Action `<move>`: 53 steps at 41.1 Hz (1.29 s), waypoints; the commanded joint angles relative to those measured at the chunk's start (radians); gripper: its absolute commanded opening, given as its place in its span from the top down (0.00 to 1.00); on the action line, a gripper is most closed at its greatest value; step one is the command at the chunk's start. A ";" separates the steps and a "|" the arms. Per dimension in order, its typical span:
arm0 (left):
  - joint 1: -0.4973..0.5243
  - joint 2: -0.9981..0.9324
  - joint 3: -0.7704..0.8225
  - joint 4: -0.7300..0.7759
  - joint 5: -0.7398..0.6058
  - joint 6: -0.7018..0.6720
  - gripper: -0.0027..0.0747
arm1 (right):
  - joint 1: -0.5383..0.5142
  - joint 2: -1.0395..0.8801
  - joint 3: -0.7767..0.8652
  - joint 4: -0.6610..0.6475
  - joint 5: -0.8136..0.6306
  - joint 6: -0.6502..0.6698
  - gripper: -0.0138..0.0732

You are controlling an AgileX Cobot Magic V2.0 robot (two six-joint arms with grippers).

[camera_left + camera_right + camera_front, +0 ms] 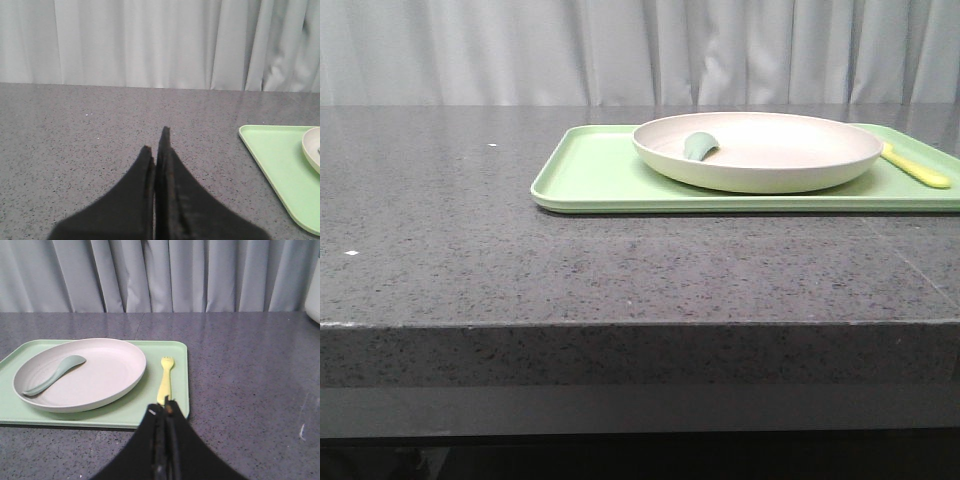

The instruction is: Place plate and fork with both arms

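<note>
On my left side, the left gripper (159, 137) hangs over a bare part of the dark speckled table (470, 220), and its jaws are pressed together with nothing between them. In its wrist view I see only a corner of the light-green tray (272, 160) and a small piece of the plate (312, 150) at the edge.

Going to the right in the front view, the tray (590, 175) lies flat on the table, and the cream-white plate (760, 160) stands on it. Inside the plate rests a small muted-green spoon (700, 147), with its bowl toward the curtain (640, 50) in the right wrist view.

Just beside the plate, on its right side, the pale-yellow fork (917, 170) lies on the tray, apart from the plate rim, with its tines pointing to the curtain.

The right gripper (165, 410) is well away from the fork (165, 380). Its jaws are also clenched and hold nothing.
</note>
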 commanded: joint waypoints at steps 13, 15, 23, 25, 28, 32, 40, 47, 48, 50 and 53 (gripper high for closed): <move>0.002 -0.084 0.044 -0.006 0.014 -0.009 0.99 | 0.000 0.009 -0.026 -0.011 -0.087 -0.007 0.97; 0.003 -0.129 0.071 -0.008 0.051 -0.009 0.99 | 0.000 0.009 -0.026 -0.011 -0.087 -0.007 0.97; 0.008 -0.330 0.184 -0.017 0.128 -0.009 0.99 | 0.000 0.009 -0.026 -0.011 -0.087 -0.007 0.97; 0.021 -0.381 0.216 -0.025 0.128 -0.009 0.99 | 0.000 0.009 -0.026 -0.011 -0.087 -0.007 0.97; 0.049 -0.452 0.261 -0.043 0.128 -0.009 0.99 | 0.000 0.009 -0.026 -0.011 -0.087 -0.007 0.97; 0.087 -0.540 0.324 -0.059 0.130 -0.009 0.99 | 0.000 0.009 -0.026 -0.011 -0.087 -0.007 0.97; 0.100 -0.584 0.400 -0.059 0.130 -0.009 0.99 | 0.000 0.011 -0.026 -0.011 -0.087 -0.007 0.97; 0.100 -0.586 0.473 -0.059 0.092 -0.009 0.99 | 0.000 0.011 -0.026 -0.011 -0.087 -0.007 0.97; 0.100 -0.586 0.481 -0.059 0.085 -0.009 0.99 | 0.000 0.011 -0.026 -0.011 -0.087 -0.007 0.97; 0.100 -0.586 0.489 -0.065 0.094 -0.009 0.99 | 0.000 0.011 -0.026 -0.011 -0.087 -0.007 0.97; 0.100 -0.586 0.487 -0.059 0.100 -0.009 0.99 | 0.000 0.011 -0.026 -0.011 -0.087 -0.007 0.97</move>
